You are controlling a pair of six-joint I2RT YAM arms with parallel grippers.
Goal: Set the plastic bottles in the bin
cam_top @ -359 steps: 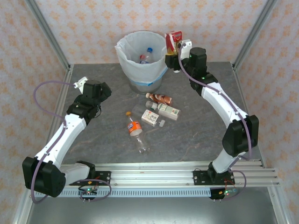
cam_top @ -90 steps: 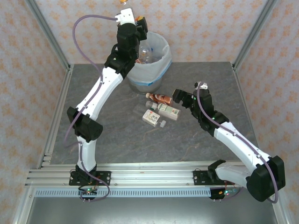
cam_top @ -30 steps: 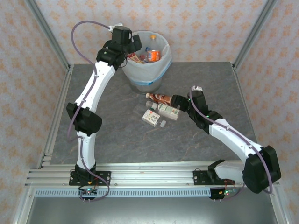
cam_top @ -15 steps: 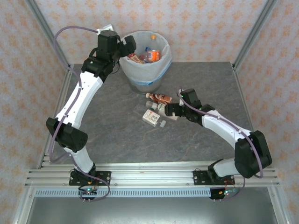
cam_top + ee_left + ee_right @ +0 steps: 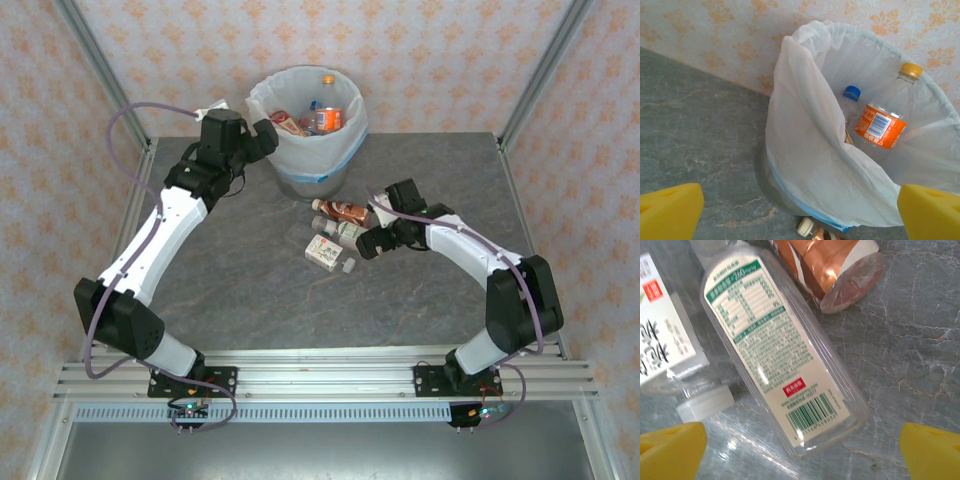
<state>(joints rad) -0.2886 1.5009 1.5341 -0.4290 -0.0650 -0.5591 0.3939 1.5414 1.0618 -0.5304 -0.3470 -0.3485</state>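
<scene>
orange bottle binned, right arm on the next one

left fingers [image 5: 263, 140] are spread w/ nothing btwn them and have backed off to the left of the bin [image 5: 300, 152]. the orange-label bottle [image 5: 880, 127] they held over the rim now stands inside the bag. right fingers [image 5: 372, 243], also spread, have moved in from beside the pile to straddle the white-green bottle [image 5: 785, 365] lying on the desk [image 5: 250, 290], just beside the brown bottle [image 5: 835, 265]. approx three look left to bin; next pick seems lined up.
</scene>
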